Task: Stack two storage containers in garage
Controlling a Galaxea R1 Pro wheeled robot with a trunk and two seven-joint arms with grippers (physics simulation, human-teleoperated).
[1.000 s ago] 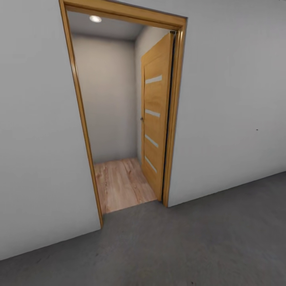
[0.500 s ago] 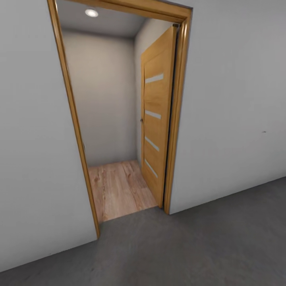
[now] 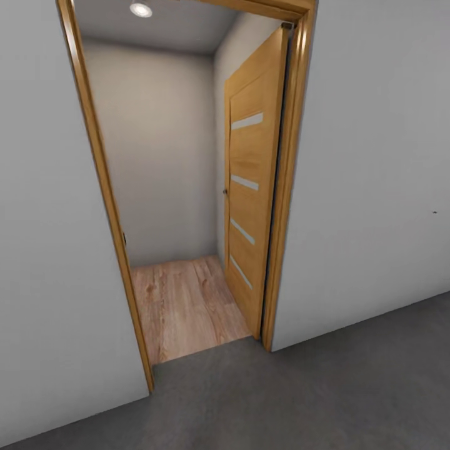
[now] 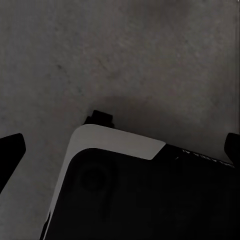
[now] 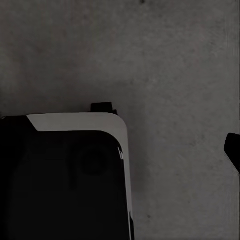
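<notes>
Head view: the doorway (image 3: 187, 187) looms larger and sits lower and nearer than a second ago, its frame's top now cut off, so the robot is rolling toward it from the grey garage floor (image 3: 325, 387). Beyond lie a wood plank floor (image 3: 187, 306) and an open door (image 3: 253, 187). No container is in sight; I judge the robot is heading out to fetch one.

Left wrist view: the left end effector (image 4: 120, 150) hangs over concrete, dark fingertips (image 4: 10, 150) at either edge, spread wide, holding nothing; the robot's base (image 4: 135, 195) sits below.

Right wrist view: the right end effector has one fingertip (image 5: 232, 150) in view; I cannot tell its opening.
</notes>
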